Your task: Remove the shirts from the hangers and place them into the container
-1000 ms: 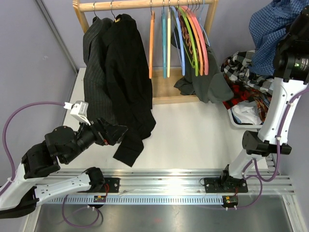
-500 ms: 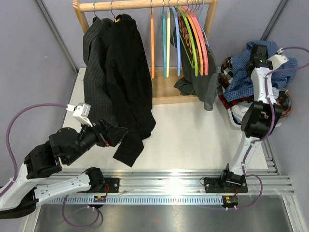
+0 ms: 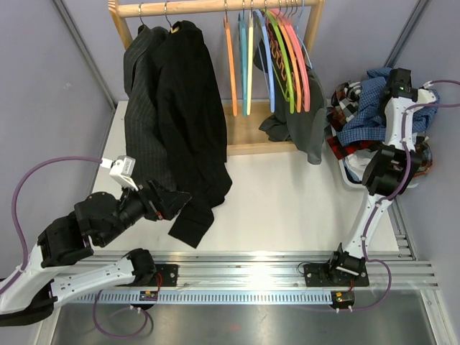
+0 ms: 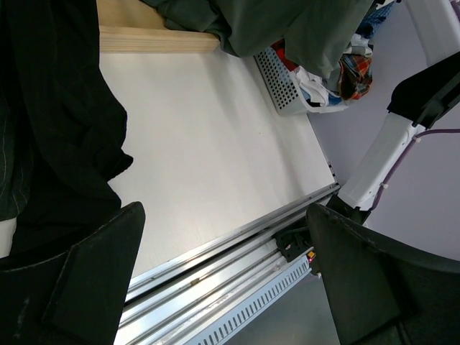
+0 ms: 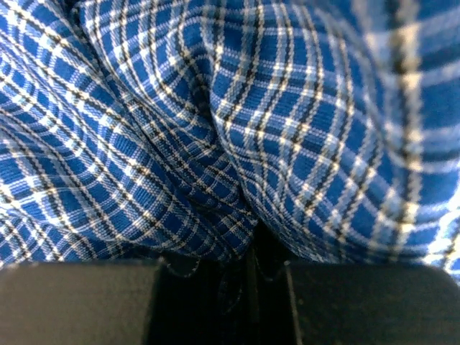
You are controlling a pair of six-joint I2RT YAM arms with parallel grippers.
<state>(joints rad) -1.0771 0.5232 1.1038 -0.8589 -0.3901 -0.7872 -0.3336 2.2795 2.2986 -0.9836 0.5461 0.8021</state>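
My right gripper [image 3: 397,80] is shut on the blue checked shirt [image 3: 361,109], which lies bunched on top of the clothes in the container [image 3: 351,177]. The checked cloth [image 5: 215,129] fills the right wrist view and is pinched between the dark jaws of the right gripper [image 5: 251,287]. The black shirt [image 3: 183,122] and the pinstriped shirt [image 3: 138,93] hang on the rail at the left. My left gripper [image 3: 172,200] stands open beside the black shirt's lower sleeve [image 4: 57,136], with nothing between the fingers of the left gripper [image 4: 226,280]. Several empty coloured hangers [image 3: 273,57] hang on the rail.
The wooden rail frame [image 3: 215,8] stands at the back. A grey garment [image 3: 305,126] hangs among the hangers. Red plaid and black-and-white checked clothes [image 3: 345,97] lie in the container, whose perforated wall [image 4: 277,75] shows in the left wrist view. Metal rails [image 3: 244,262] run along the near edge.
The right arm has come down from high at the right, carrying the blue shirt onto the pile in the container. The left arm has barely shifted.
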